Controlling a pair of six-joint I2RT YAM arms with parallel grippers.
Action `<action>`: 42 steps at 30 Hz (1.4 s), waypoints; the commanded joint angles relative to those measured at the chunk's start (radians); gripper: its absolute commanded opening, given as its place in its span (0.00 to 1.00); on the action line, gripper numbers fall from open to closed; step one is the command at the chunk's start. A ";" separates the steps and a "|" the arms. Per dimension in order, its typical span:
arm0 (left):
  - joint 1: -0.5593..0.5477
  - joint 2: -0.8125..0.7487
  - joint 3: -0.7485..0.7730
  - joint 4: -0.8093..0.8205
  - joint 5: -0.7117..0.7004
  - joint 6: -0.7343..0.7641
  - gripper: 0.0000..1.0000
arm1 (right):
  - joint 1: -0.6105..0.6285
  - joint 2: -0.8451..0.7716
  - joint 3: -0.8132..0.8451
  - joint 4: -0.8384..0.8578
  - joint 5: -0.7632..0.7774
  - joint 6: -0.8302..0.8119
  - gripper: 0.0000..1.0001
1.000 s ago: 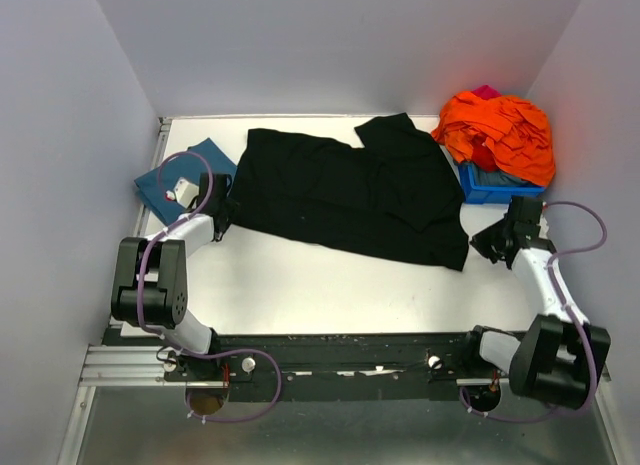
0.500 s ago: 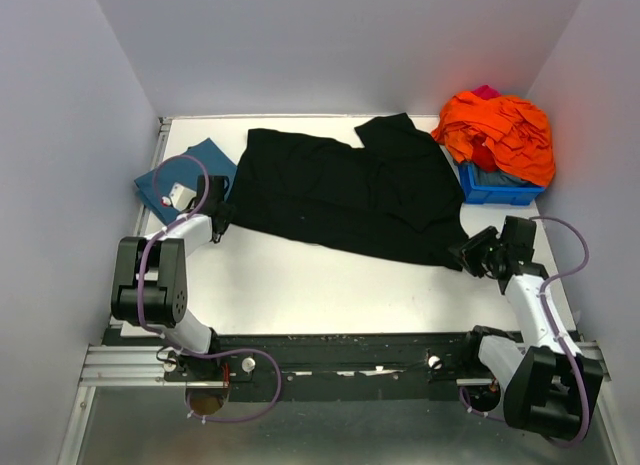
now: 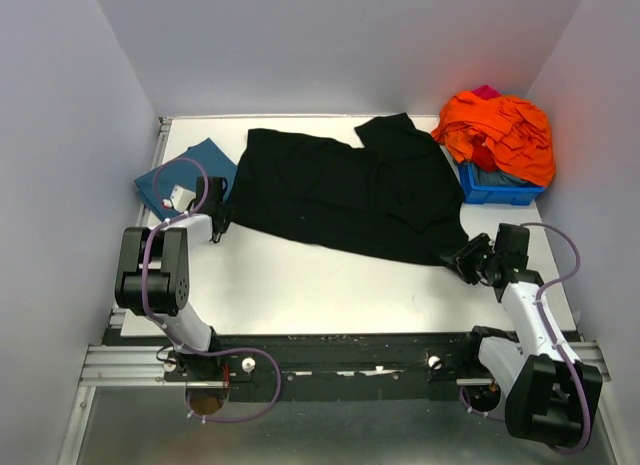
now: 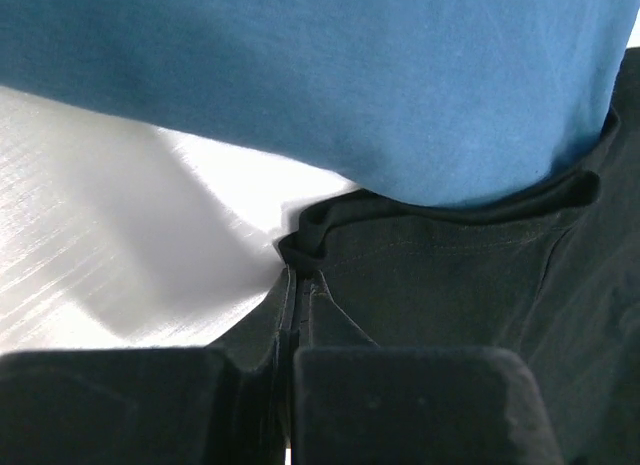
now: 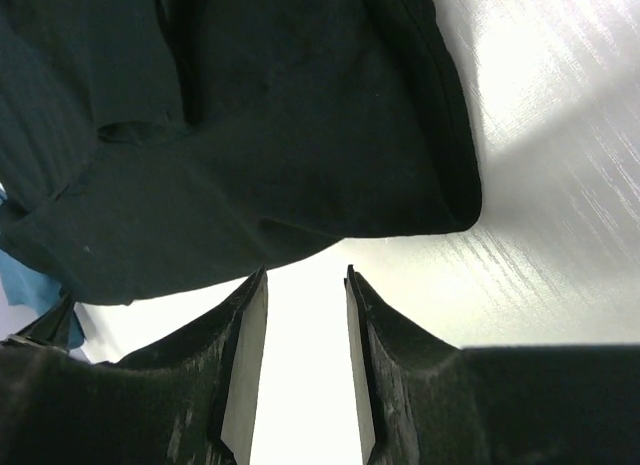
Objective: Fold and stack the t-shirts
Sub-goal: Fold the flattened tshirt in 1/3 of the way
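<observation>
Left end effector pinches black t-shirt hem, clear only from wrist

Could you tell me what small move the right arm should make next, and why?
Probably ease the right jaws forward onto the near right corner of the black shirt and close them. The left jaws are shut on the shirt's opposite edge, while the right jaws stand open just short of the hem, with only bare table between them.
</observation>
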 commanded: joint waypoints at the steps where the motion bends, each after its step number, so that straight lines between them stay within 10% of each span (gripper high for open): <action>1: 0.015 -0.055 -0.079 0.107 0.028 0.004 0.00 | 0.010 0.004 -0.022 -0.037 0.047 0.045 0.45; 42: 0.015 -0.236 -0.078 0.034 -0.093 0.093 0.00 | 0.029 0.344 0.260 -0.085 0.418 -0.025 0.38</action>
